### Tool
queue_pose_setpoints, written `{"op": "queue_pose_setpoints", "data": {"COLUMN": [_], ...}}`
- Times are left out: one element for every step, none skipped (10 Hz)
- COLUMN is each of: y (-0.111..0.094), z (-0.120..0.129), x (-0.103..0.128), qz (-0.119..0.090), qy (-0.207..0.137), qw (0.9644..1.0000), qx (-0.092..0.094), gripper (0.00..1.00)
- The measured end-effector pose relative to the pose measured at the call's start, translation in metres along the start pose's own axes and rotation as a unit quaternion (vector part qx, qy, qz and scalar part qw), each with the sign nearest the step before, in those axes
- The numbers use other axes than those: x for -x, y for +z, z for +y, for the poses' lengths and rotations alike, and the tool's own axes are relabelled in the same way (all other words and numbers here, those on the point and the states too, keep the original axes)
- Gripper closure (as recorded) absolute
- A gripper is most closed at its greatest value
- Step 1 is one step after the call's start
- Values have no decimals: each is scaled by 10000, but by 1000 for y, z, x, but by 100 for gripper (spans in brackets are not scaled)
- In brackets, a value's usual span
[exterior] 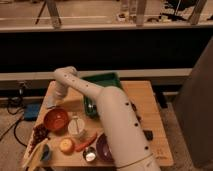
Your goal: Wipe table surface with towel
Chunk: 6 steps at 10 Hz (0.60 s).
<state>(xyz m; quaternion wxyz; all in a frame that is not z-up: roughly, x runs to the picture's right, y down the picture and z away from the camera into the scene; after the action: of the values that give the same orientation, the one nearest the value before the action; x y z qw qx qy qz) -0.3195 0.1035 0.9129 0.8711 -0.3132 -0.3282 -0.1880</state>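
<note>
Arm [107,112] reaches from near-right across the worktop [145,100] to the far-left corner, elbow bent at the far end, forearm coming back down. Gripper [54,101] sits low at the left edge of the worktop, just far of the orange bowl [55,120]. Pale grey patch under/at it looks like the towel [51,104], lying on the wood at the far-left; can't tell if it's touching the tip. Fingers: can't tell if wide or narrow, or if they're holding anything.

Rest of worktop:
- green tray [102,82] at far centre, arm crosses over its near part
- white cup [76,126] just right of the orange bowl, nr centre-left
- carrot-like orange thing [86,142] lying diag near of the cup
- round yellow fruit [66,145] beside it, to the left
- small shiny can top [90,155] at near edge
- dark purple bowl [102,147] partly hidden behind the arm base
- dark red bunch, maybe grapes [40,133], nr left edge
- banana-ish pale item [35,155] at near-left corner
- small black object [148,135] right of the arm

Blue box [31,111] on the floor left of the worktop, cable running to it.
</note>
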Motion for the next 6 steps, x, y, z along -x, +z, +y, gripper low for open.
{"op": "queue_pose_setpoints", "data": {"y": [-2,-6,-12,-19,-26,-32], "z": [14,25,36,45,53,60], "x": [0,-6,-18,-33,-47,-60], "qz": [-1,17,63,110,160,204], "qy": [-21,33,192,368,549,713], "qw": [10000,10000,9998,9993,9983,9971], "qx": [42,51,24,-26,-86,-143], "gripper": [98,98,98,98,98,98]}}
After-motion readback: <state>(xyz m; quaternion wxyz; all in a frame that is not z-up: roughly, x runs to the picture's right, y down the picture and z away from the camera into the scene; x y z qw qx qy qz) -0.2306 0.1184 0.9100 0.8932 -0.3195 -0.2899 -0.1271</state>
